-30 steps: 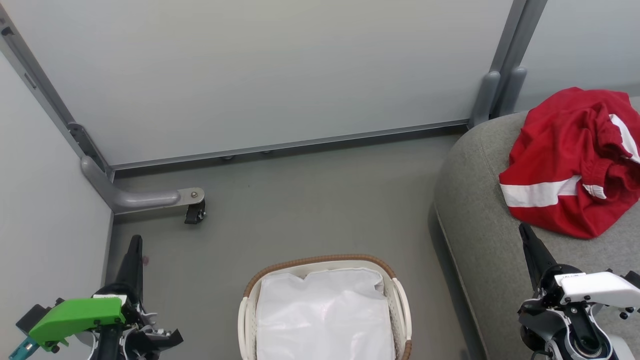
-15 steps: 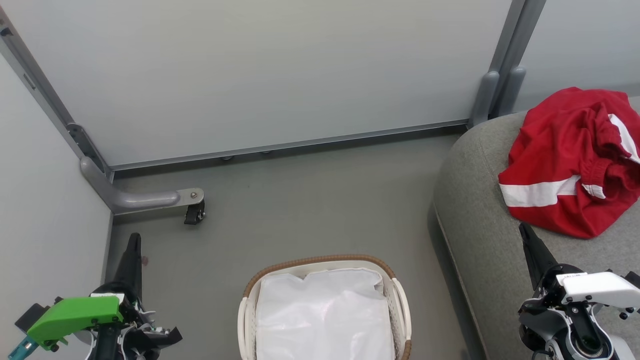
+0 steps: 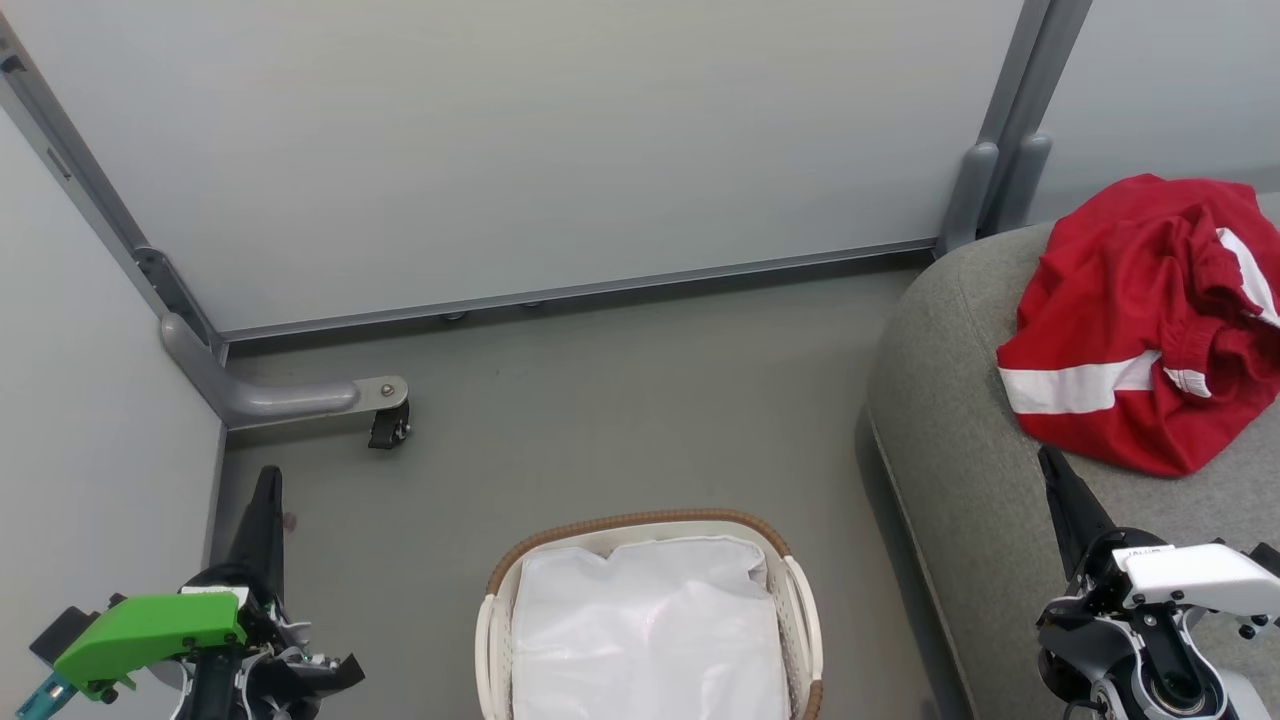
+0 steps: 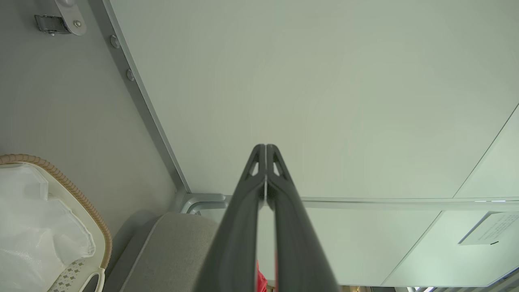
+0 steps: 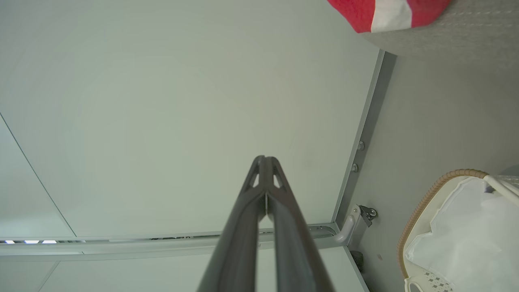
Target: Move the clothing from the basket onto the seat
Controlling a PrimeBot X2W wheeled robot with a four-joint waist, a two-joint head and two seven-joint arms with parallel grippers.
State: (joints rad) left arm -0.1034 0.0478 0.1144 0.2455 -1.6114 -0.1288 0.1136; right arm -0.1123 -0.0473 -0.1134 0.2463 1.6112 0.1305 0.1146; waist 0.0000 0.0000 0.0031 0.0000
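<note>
L gripper (image 3: pixel 267 482) & R gripper (image 3: pixel 1050 462) low at sides, fingers together, pointing fwd.

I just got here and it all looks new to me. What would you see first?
The bright red clothing jumps out, heaped on the grey seat at the right. Next comes the basket, low in the middle, with a white liner inside. The left gripper and right gripper sit low at either side, both shut.

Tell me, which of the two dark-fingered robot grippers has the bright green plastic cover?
The left gripper, at the head view's lower left: a green plastic cover sits at its base. The right gripper carries a white plastic cover instead.
</note>
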